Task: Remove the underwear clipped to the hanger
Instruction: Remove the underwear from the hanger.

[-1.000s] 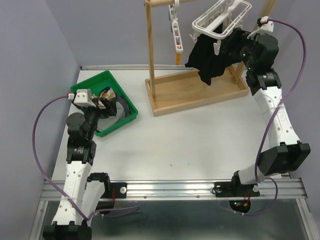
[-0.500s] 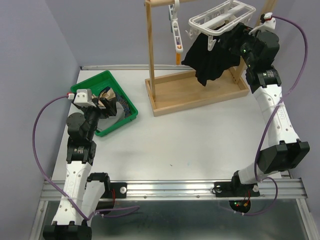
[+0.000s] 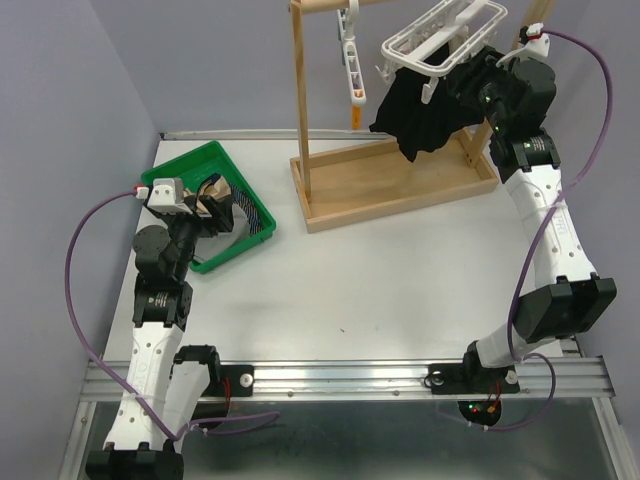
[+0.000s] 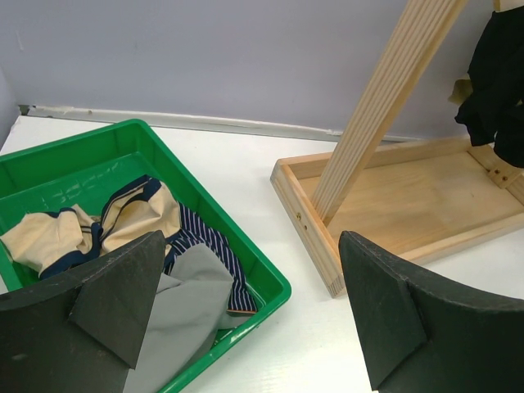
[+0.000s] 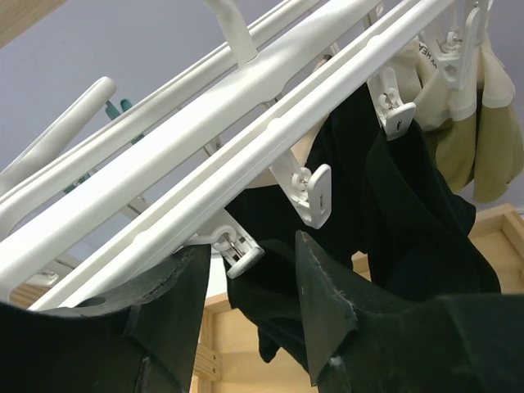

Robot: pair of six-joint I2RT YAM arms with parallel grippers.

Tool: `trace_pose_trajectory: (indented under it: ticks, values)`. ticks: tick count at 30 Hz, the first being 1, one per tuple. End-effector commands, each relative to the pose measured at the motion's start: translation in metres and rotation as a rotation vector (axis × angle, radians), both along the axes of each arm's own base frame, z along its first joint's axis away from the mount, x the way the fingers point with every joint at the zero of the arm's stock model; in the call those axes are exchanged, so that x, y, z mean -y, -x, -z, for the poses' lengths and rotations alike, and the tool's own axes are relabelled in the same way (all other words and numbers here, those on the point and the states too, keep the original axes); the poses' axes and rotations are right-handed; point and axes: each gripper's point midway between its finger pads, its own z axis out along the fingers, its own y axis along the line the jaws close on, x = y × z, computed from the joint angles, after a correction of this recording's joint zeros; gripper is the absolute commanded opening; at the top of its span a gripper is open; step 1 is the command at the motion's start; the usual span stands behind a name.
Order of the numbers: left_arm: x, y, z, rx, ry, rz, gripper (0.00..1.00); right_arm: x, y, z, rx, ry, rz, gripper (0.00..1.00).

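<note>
A black underwear [image 3: 420,115] hangs clipped to the white hanger [image 3: 440,35] on the wooden rack. My right gripper [image 3: 472,88] is up at the hanger's right side. In the right wrist view its jaws [image 5: 250,244] stand half-closed on either side of a white clip [image 5: 244,252] that pinches the black underwear [image 5: 409,221], with slim gaps showing. A tan garment [image 5: 483,139] hangs further along the hanger [image 5: 246,139]. My left gripper [image 3: 215,215] hovers wide open [image 4: 252,246] over the green bin's corner. Striped navy [image 4: 205,241], grey [image 4: 184,303] and tan [image 4: 49,237] underwear lie in the bin.
The green bin [image 3: 170,175] sits at the table's left. The wooden rack's tray base [image 3: 390,185] and upright post [image 3: 300,100] stand at the back. A separate white clip strip with an orange tip [image 3: 352,65] hangs beside the post.
The right gripper's jaws have narrowed around the clip. The hanger and black underwear swung slightly left, then back right. The left arm has not moved.
</note>
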Motion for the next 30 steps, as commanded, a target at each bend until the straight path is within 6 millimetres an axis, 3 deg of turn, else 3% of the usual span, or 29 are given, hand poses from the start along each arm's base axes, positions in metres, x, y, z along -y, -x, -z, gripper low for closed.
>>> trace_pose_trajectory:
  ticks: [1,14,19,22,23,30]
  values:
    - [0.001,0.002,-0.012,0.052,-0.013,0.011,0.99,0.002,0.008,-0.05,0.137,-0.003,0.018,0.49]
    - [0.001,0.001,-0.01,0.044,-0.013,0.012,0.99,0.003,0.01,-0.05,0.143,0.037,0.019,0.18]
    - [0.001,0.001,-0.01,0.044,-0.013,0.012,0.99,0.003,0.01,-0.049,0.144,0.044,0.019,0.15]
    - [0.001,0.001,-0.009,0.043,-0.013,0.012,0.99,0.005,0.011,-0.045,0.135,0.048,0.027,0.35]
    - [0.001,0.0,-0.008,0.04,-0.013,0.012,0.99,0.006,0.011,-0.044,0.134,0.064,0.029,0.46]
    - [0.004,0.001,-0.008,0.041,-0.014,0.026,0.99,0.005,0.029,-0.04,0.148,0.165,0.005,0.72]
